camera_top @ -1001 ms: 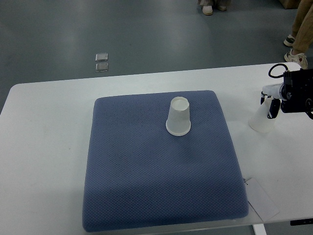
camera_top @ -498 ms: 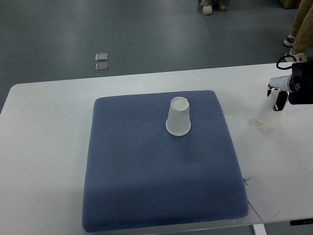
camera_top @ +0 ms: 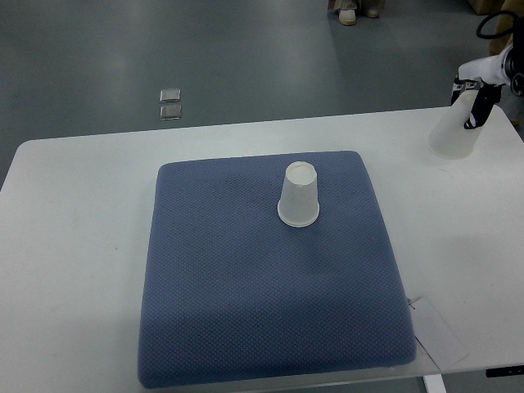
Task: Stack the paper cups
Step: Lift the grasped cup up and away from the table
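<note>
A white paper cup (camera_top: 299, 194) stands upside down on the blue mat (camera_top: 270, 270), near the mat's far middle. My right hand (camera_top: 478, 90) comes in at the top right corner and is shut on a second paper cup (camera_top: 453, 133), held upside down and lifted above the table's far right edge. The fingers (camera_top: 476, 110) press on the cup's upper part. Most of the hand is cut off by the picture edge. The left arm does not show.
The mat lies on a white table (camera_top: 74, 213). A sheet of paper (camera_top: 438, 332) lies at the table's front right corner. A person's shoes (camera_top: 348, 14) show on the floor beyond the table. Two small square things (camera_top: 170, 104) lie on the floor.
My right hand has lifted the second cup and carried it up and away, toward the far right corner of the picture. The cup on the mat has not moved.
</note>
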Controlling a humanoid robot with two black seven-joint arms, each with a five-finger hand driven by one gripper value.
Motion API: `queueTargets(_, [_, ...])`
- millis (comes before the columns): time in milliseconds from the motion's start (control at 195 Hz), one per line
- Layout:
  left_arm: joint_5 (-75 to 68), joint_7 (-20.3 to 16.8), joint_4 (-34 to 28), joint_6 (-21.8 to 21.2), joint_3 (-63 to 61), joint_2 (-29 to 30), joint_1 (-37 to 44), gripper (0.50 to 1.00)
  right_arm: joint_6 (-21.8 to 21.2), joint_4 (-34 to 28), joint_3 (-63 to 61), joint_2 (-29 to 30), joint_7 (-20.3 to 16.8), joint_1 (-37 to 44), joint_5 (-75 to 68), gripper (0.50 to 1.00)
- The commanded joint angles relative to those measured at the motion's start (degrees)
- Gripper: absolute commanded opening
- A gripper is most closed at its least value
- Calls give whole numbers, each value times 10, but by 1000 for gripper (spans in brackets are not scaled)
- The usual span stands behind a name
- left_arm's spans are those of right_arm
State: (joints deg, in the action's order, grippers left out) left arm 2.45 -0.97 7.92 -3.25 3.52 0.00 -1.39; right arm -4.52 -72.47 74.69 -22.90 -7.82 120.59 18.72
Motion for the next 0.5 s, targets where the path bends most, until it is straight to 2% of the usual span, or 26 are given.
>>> queueTargets(0, [-1, 0, 0, 0, 0, 0, 0, 1000, -46, -19, 3, -1, 1, 76, 0, 639])
queueTargets(236, [0, 0, 0, 0, 0, 0, 0, 1000, -125, -34, 2, 2, 0, 199, 1, 639])
queueTargets(493, [0, 0, 0, 0, 0, 0, 1, 1000, -156, -36, 3, 5, 0, 244, 14, 637])
